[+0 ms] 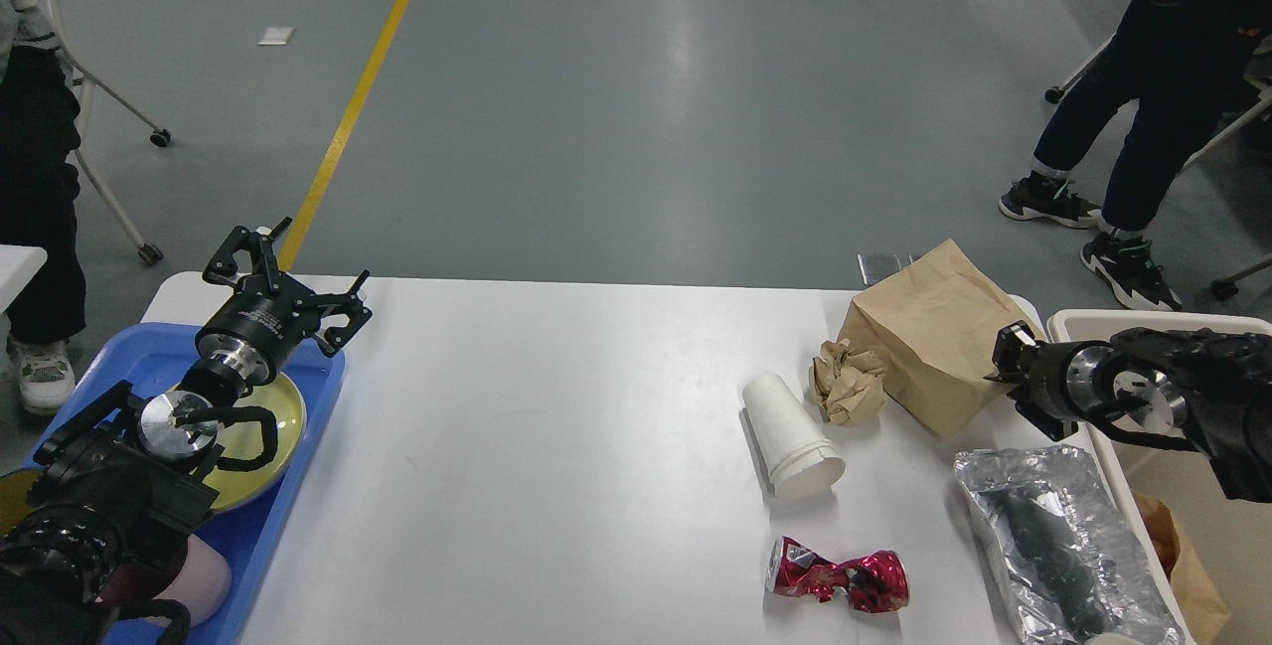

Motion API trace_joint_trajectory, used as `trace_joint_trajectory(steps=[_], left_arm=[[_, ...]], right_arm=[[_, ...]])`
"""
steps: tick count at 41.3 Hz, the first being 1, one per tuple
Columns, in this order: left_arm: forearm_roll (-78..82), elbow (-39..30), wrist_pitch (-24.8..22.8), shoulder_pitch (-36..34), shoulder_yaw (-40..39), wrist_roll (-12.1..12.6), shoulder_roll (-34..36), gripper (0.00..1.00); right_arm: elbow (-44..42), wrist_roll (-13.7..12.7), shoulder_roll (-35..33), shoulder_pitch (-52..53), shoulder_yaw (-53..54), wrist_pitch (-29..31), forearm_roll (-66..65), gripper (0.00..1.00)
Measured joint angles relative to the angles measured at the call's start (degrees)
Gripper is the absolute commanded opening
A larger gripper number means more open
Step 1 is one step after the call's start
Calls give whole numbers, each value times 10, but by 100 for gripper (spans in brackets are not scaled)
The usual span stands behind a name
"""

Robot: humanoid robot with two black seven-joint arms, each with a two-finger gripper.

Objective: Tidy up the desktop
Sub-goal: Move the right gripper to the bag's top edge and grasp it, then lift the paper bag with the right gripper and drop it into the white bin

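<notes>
Two arms (pixel 283 272) (pixel 1009 367) low over the desktop (pixel 556 446), left jaws spread.

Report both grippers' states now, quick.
Left gripper: open, fingers spread, holding nothing, above the far end of the blue plastic tray.
Right gripper: seen dark and end-on against the brown paper bag; closed, pinching the bag's edge.
</notes>
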Motion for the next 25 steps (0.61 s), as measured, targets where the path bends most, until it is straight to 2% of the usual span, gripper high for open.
trace_joint_trajectory(steps=[11,16,20,22,23,25], left_arm=[[0,0,0,0,0,0,0,100],[0,0,0,0,0,-1,0,100],[0,0,0,0,0,-1,0,100],[0,0,0,0,0,-1,0,100],[0,0,0,0,0,-1,0,100],[0,0,0,0,0,-1,0,100]], right_arm=[[1,0,-22,21,-3,5,-1,0],[0,1,-44,65,-4,21,-10,0],[-2,1,-69,145,-10,90,-51,0],[-2,1,-73,194,-11,135,-92,0],[0,1,-76,244,-12,183,-142,0],[3,2,-76,283,-11,220,-182,0]])
